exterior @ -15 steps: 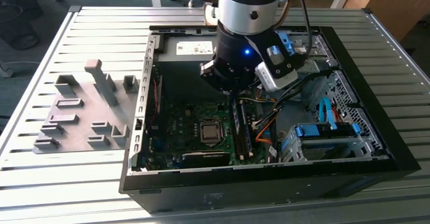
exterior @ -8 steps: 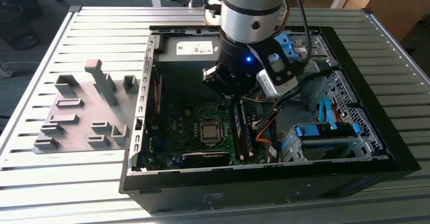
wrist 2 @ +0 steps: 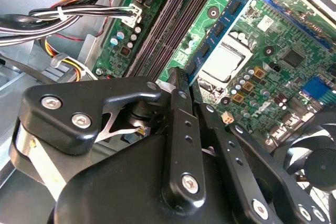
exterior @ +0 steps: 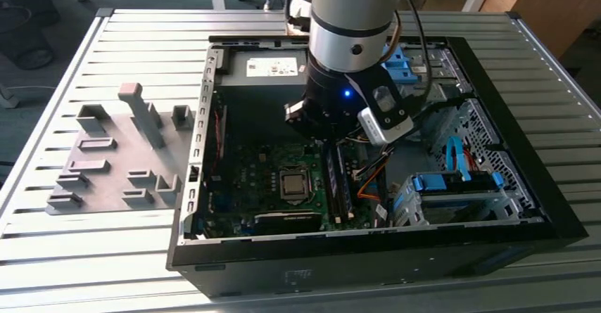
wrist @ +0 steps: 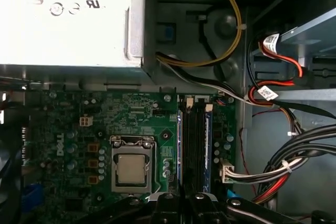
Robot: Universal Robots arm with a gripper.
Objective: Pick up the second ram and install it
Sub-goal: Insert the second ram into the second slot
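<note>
The second ram (wrist 2: 223, 24), a blue-green board with black chips, stands on edge in the memory slot nearest the processor; in the first wrist view its thin top edge (wrist: 179, 150) runs along that slot. My gripper (wrist 2: 181, 74) hangs inside the open computer case (exterior: 211, 116) at the far end of the slots, as the exterior view (exterior: 322, 138) shows. Its black fingers (wrist 2: 178, 129) are drawn together, their tips right over the far end of the ram. In the first wrist view the gripper (wrist: 182, 196) sits at the end of the ram's edge. I cannot see whether the tips touch it.
The bare processor (wrist: 130, 167) lies beside the slots. Bundled cables (wrist: 283, 166) crowd the other side. The power supply (wrist: 68, 19) sits at the case's far end, a drive cage (exterior: 451, 193) at the exterior view's right. A grey fixture plate (exterior: 103, 179) lies outside, at its left.
</note>
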